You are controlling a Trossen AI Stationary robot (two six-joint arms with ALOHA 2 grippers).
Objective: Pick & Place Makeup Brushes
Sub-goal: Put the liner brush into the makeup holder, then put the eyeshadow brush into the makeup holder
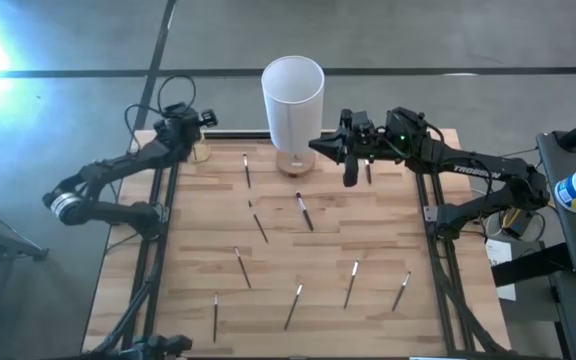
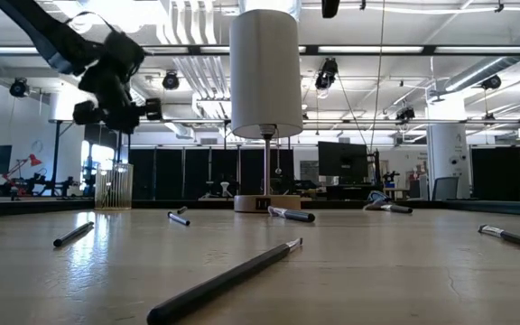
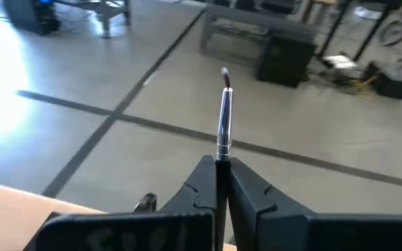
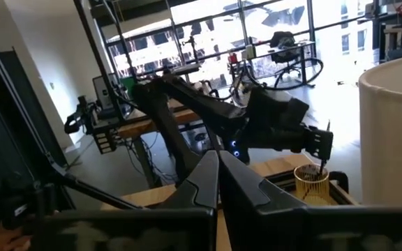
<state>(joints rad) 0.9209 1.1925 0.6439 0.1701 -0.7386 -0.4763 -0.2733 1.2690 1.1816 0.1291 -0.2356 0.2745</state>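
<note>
We see a wood-slat table (image 1: 368, 230) w/ approx. nine makeup brushes (image 1: 304, 212) scattered flat, a tall white cylinder (image 1: 292, 100) at back centre, small clear cup (image 1: 201, 152) back-left.

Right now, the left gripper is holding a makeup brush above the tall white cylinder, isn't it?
Not quite. The left gripper does hold a makeup brush, but it is above the small clear cup at the table's back left corner, not the white cylinder. The high view shows this.
</note>
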